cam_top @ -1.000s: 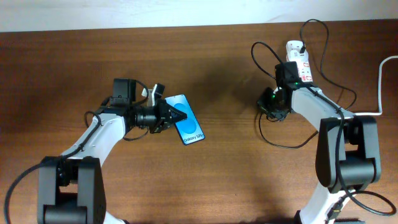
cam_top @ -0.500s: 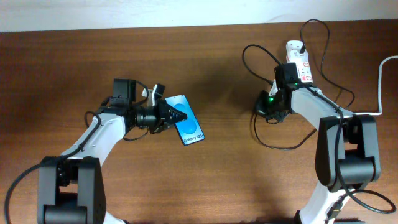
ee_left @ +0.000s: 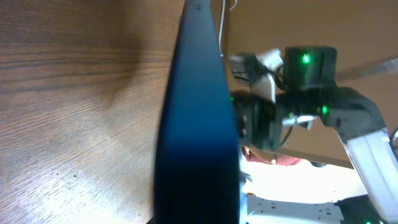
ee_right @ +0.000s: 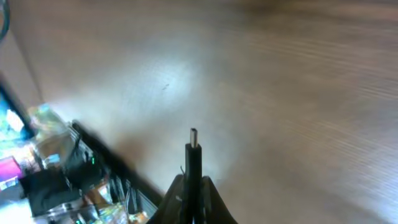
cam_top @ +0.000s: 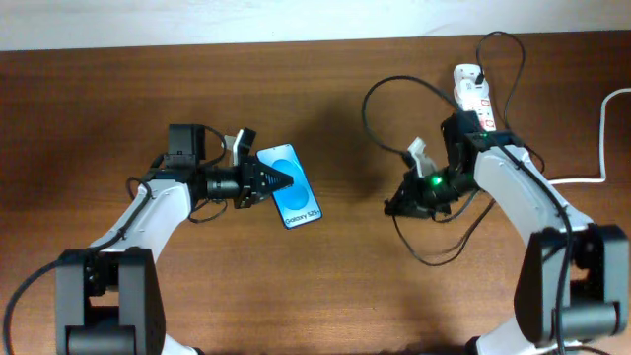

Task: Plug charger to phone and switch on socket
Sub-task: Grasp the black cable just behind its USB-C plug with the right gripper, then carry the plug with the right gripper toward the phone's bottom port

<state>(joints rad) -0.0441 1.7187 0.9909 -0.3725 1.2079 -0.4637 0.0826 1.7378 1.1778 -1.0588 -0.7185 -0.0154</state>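
Seen from overhead, the left claw [cam_top: 279, 180] sat at about 9 o'clock from the middle of the table [cam_top: 345, 296]. Its fingers were closed on one long edge of the phone [cam_top: 296, 192]. The phone's blue screen faced up, and the end with the black lettering pointed toward 5 o'clock. In the left wrist view the phone ran edge-on up the centre of the frame as a dark blue slab with wood grain to its 9 o'clock side. The other arm's green lights showed beyond it at 2 o'clock.

The right claw [cam_top: 397, 204] was at roughly 3 o'clock from the phone and well apart from it, aimed toward 8 o'clock. Its fingers were pressed together around the charger [ee_right: 193, 155], just behind the tip. In the right wrist view the small black plug stuck straight out toward 12 o'clock over bare wood, touching nothing.

From that claw the thin black cable swept in a wide loop toward 5 o'clock, then under the arm and up to the socket [cam_top: 471, 94]. The socket lay at about 1 o'clock, close to the table's far edge. More slack cable curled at 5 o'clock below the right wrist. A white cord [cam_top: 603, 128] ran along the 3 o'clock edge.
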